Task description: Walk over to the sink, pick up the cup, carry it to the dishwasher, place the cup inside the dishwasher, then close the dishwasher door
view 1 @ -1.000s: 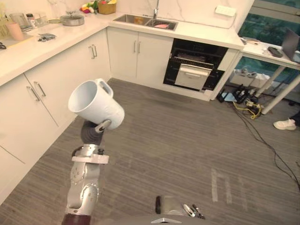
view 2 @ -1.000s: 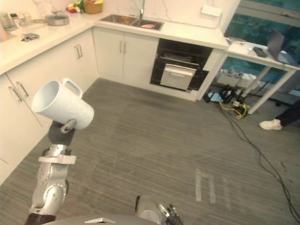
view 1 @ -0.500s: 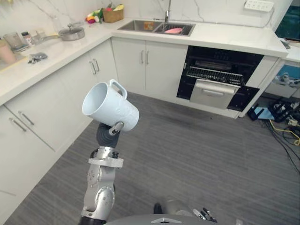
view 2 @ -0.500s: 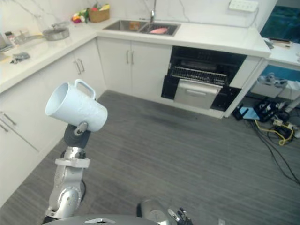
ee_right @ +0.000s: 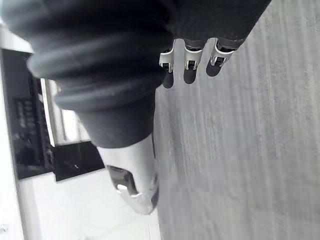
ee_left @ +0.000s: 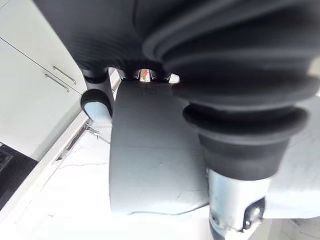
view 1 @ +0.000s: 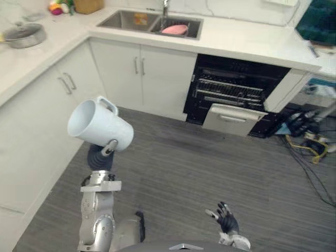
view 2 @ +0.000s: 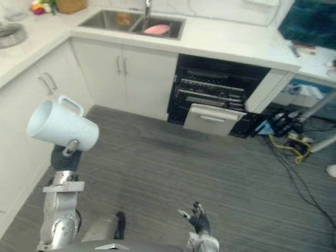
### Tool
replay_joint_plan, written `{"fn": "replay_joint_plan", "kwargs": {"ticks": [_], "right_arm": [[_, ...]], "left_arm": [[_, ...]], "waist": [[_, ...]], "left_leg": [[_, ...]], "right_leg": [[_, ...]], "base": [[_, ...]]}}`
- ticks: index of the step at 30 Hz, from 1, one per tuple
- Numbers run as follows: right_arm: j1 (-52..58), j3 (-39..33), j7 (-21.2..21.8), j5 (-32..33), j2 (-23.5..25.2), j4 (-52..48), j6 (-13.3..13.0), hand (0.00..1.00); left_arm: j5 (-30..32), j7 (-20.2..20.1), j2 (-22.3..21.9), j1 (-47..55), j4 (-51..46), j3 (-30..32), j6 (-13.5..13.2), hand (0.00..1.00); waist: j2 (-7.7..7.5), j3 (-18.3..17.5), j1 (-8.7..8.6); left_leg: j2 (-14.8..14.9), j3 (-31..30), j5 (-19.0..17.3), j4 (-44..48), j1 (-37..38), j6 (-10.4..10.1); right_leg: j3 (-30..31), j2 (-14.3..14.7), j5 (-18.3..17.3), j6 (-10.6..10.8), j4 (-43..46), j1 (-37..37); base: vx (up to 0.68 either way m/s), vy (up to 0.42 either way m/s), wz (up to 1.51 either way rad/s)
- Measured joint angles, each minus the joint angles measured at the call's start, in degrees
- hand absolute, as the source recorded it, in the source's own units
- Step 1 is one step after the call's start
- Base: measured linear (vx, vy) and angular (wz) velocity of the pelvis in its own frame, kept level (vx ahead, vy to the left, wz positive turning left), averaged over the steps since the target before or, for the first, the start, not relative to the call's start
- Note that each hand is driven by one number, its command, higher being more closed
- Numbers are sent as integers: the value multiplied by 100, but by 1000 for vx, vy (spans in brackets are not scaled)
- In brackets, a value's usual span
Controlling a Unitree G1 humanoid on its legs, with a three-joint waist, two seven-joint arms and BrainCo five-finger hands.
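A white cup (view 1: 100,125) with a handle hangs tilted over the grey floor, its mouth turned up and to the left. My left hand (view 1: 100,156) is shut on it from below; in the left wrist view the cup's wall (ee_left: 150,160) lies against the palm with a finger (ee_left: 96,102) curled over it. The dishwasher (view 1: 239,89) stands open under the counter ahead and to the right, dark inside with wire racks, its pale front panel (view 1: 233,118) pulled out low. Behind it to the left is the sink (view 1: 149,22). My right hand (view 1: 226,220) hangs low, open and holding nothing.
White cabinets (view 1: 31,136) run along the left, close to my left arm. On the counter are a pan (view 1: 21,35) and fruit (view 1: 59,7). A pink thing (view 1: 176,29) lies in the sink. Cables (view 1: 310,147) trail on the floor at right.
The camera has swung, so the dishwasher now lies nearer and more central. The cup stays in my left hand. My right hand has come up into the eye views.
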Motion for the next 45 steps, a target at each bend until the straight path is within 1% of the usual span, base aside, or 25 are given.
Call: {"fn": "replay_joint_plan", "kwargs": {"ticks": [2,3,4,6,7,10,11,13,15,16,17,18,21,22,23,26,29,31,33,34,35,37,39,42,45], "right_arm": [[95,8,-70,31,-24,6,-117,0],[116,10,-142,27,84,17,-128,0],[139,9,-168,25,116,28,-141,0],[185,25,-256,24,129,-153,-204,0],[204,42,-380,25,135,-442,-201,0],[487,41,-738,37,164,-1484,-171,0],[548,34,-799,36,174,-1732,-161,0],[741,25,-1071,94,237,-2897,-107,0],[868,28,-1135,106,214,-3546,-73,0],[1000,39,-1133,142,190,-4043,-49,0],[1002,26,-1135,147,171,-4172,-28,0],[969,-1,-1139,155,47,-4491,86,0],[901,-304,-1134,256,106,-5550,242,0],[956,-486,-1138,310,127,-5793,303,0],[982,-507,-1139,321,137,-5902,313,0],[1059,-621,-1175,293,249,-5992,263,0],[898,-642,-1323,283,102,-5992,239,0],[687,-658,-1377,282,-65,-5990,308,0],[518,-666,-1396,253,-135,-5976,379,0],[515,-675,-1410,237,-111,-5931,436,0],[550,-633,-1418,188,-11,-5914,524,0],[557,-708,-1475,23,84,-5927,596,0],[458,-831,-1473,18,79,-5931,610,0],[591,-1140,-1509,19,2,-5900,627,0],[825,-1515,-1661,19,-44,-5939,700,0]], "left_arm": [[-1,-100,103,-13,-181,17,-93,100],[14,-106,280,-24,-229,8,-66,100],[23,-84,329,-13,-254,-26,-47,100],[105,91,302,-45,-246,-189,-34,100],[140,201,328,-117,-240,-393,-30,100],[155,298,334,-337,-232,-686,16,100],[184,293,331,-396,-232,-708,30,100],[172,253,365,-433,-265,-639,40,100],[171,237,382,-245,-358,-619,39,100],[172,174,381,-45,-495,-631,1,100],[172,143,363,-4,-498,-644,-10,100],[176,105,248,89,-468,-708,-36,100],[174,66,-49,13,-496,-834,-101,100],[176,74,-161,41,-500,-975,-103,100],[184,88,-168,62,-504,-1038,-107,100],[400,114,-263,152,-525,-1277,-107,100],[476,107,-252,163,-505,-1257,-149,100],[474,120,-238,164,-446,-1242,-152,100],[477,139,-128,158,-429,-1267,-145,100],[476,148,-86,171,-422,-1268,-144,100],[474,179,34,211,-408,-1256,-143,100],[474,271,96,83,-379,-1240,-140,100],[475,292,55,-54,-115,-1190,-142,100],[474,265,92,-269,232,-1203,-122,100],[476,252,11,-336,288,-1368,61,100]], "waist": [[-62,-75,11],[-326,-126,-40],[-385,-131,-71],[-268,-114,-227],[-140,-44,-348],[111,17,-521],[172,48,-542],[245,77,-583],[144,19,-583],[3,-85,-599],[26,-108,-610],[285,-205,-613],[659,-171,-674],[684,-135,-654],[702,-135,-634],[648,-124,-657],[579,-153,-527],[565,-162,-519],[480,-253,-643],[390,-298,-612],[242,-422,-622],[203,-448,-755],[397,-380,-772],[319,-539,-1060],[552,-659,-1199]], "left_leg": [[-36,43,-505,-120,242,237],[-296,106,-707,-234,563,327],[-359,162,-745,-392,764,384],[-395,182,-795,-920,1322,447],[-348,116,-736,-1379,1735,481],[-55,-29,-814,-1703,2304,348],[34,-84,-854,-1746,2442,285],[376,-64,-1134,-1720,2934,-166],[397,86,-1442,-1631,3316,-399],[375,205,-1724,-1515,3623,-569],[421,231,-1793,-1456,3698,-624],[780,434,-1842,-1128,3813,-736],[1298,502,-1084,684,3287,-839],[1496,377,107,1794,2765,-631],[1568,242,691,2318,2473,-641],[1675,246,-78,3793,1136,-429],[1463,560,-859,2417,581,-395],[1182,493,-952,972,614,-381],[534,-124,-357,-1122,645,-162],[312,-367,304,-1657,856,-341],[184,-309,444,-2056,1227,-276],[253,-305,440,-2264,1431,-223],[449,-307,415,-2478,1789,-217],[422,-253,-90,-2278,1992,-344],[445,-110,-234,-2279,2168,-373]], "right_leg": [[-271,-128,79,1101,1737,-559],[-607,-535,676,1083,2656,-956],[-845,-764,1095,1036,3034,-1149],[-1461,-1098,507,241,3691,-1843],[-1748,-1084,125,97,3424,-2313],[-2302,-960,-9,-102,1885,-2849],[-2402,-899,69,-165,1378,-2886],[-2525,-635,992,-291,-882,-2918],[-2605,-709,1344,-423,-1096,-2951],[-2594,-775,1829,-850,-782,-2984],[-2585,-768,2029,-912,-580,-3015],[-2616,-548,1741,-866,-9,-3095],[-2560,-77,834,-971,595,-3057],[-2400,103,608,-1008,561,-2816],[-2312,190,532,-1063,476,-2657],[-1923,482,411,-1178,-331,-1685],[-1308,533,497,-1079,-987,-962],[-868,509,389,-869,-1055,-735],[-459,359,141,-472,-955,-650],[-257,270,17,-305,-803,-640],[-94,158,-69,-200,-612,-669],[-42,94,-172,-390,-186,-1046],[63,83,-218,-442,-586,-1166],[-87,-230,1380,-273,-2202,-1146],[63,-206,1118,-155,-1829,-1226]], "base": [[241,111,-51],[285,107,-35],[376,78,-30],[549,143,-19],[443,125,0],[434,21,26],[543,-52,48],[667,-126,31],[677,-199,12],[695,-228,11],[687,-244,-8],[605,-240,-35],[550,-239,-55],[526,-199,-64],[502,-134,-64],[522,-104,-64],[545,-37,-104],[685,110,-111],[531,217,-97],[507,223,-100],[512,173,-76],[470,140,-67],[256,14,-110],[232,-38,-61],[211,16,-35]]}}
